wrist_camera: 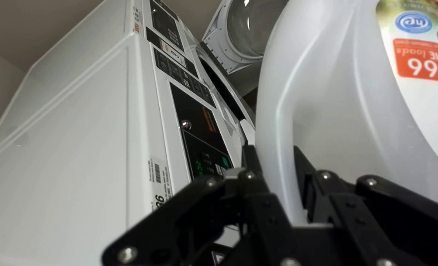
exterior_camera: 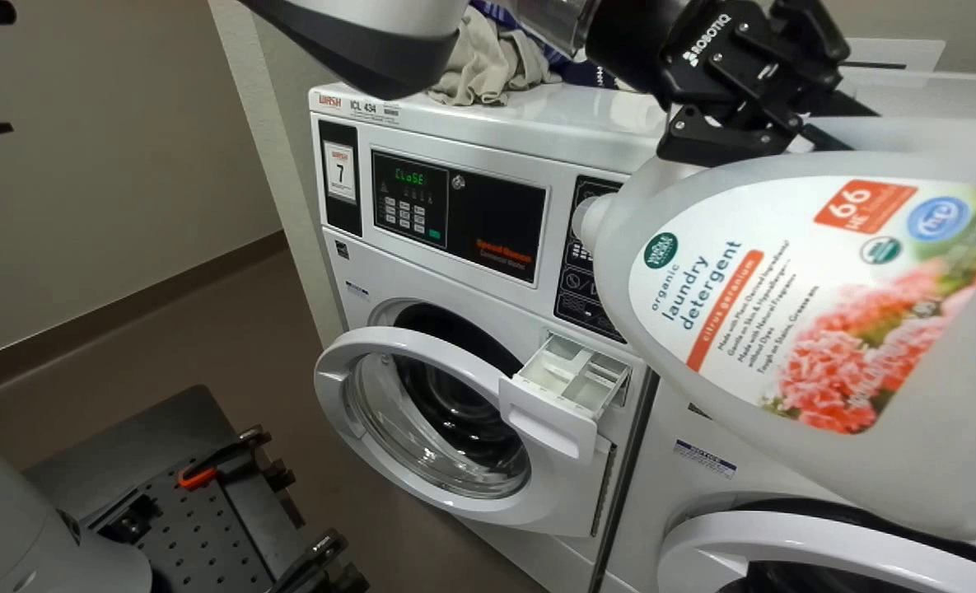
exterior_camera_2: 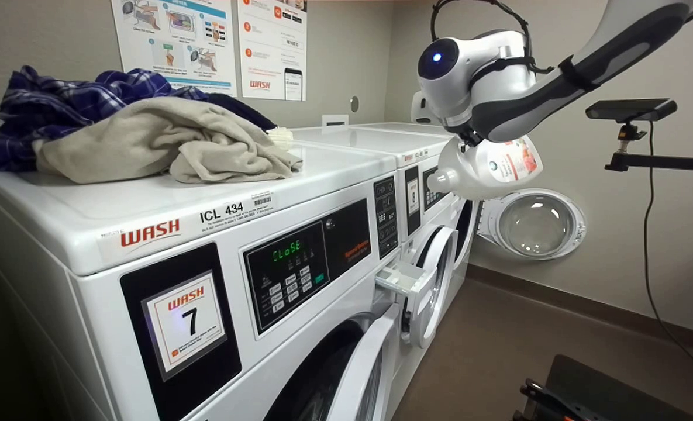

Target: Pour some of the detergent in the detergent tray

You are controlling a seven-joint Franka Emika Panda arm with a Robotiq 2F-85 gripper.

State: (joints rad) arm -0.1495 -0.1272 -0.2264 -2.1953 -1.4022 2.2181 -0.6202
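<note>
Gripper (wrist_camera: 275, 159) closed on its handle (wrist_camera: 273, 111), the jug (exterior_camera: 817, 321) is held in the air, tipped nearly onto its side. Its mouth (exterior_camera: 590, 221) is turned toward washer 7 (exterior_camera: 463, 284), and in both exterior views it is seen higher than the tray (exterior_camera: 547, 417), which is pulled out of that washer. Whether the mouth is right over the tray cannot be told, and no soap is seen to run. The pour is judged to be the step at hand, and most of what could go wrong lies there. If the jug is tipped more with its mouth off to one side, soap may be spilled on the open door (exterior_camera: 380, 428) or the floor (exterior_camera_2: 498, 316). If it is tipped too fast, soap may be let out in gulps and the tray filled too much. Since so big a jug is gripped only at its thin handle, it may be swung or twisted by its own weight if the hold slips. If it is brought too low, the tray may be bumped and pushed in. Whether a cap is on cannot be made out; if so, nothing would be poured.
</note>
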